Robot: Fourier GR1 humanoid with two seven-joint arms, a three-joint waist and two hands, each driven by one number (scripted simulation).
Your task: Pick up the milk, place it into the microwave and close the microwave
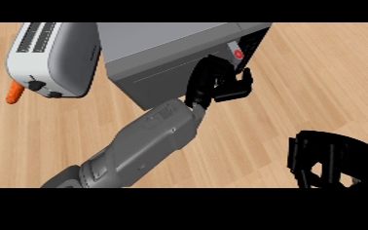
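Note:
The grey microwave (173, 44) stands at the top centre, and its dark front door (155, 80) looks shut against the body. Its control panel with a red button (238, 54) is at the right end. My left hand (215, 80) lies against the door's right edge, just below that panel, with relaxed fingers holding nothing. My right hand (323, 162) rests open low at the right, away from the microwave. No milk shows anywhere on the counter.
A white and grey toaster (54, 58) stands left of the microwave, close to its side. An orange carrot (13, 92) pokes out at the far left edge. Bare wooden counter (302, 87) lies right of and below the microwave.

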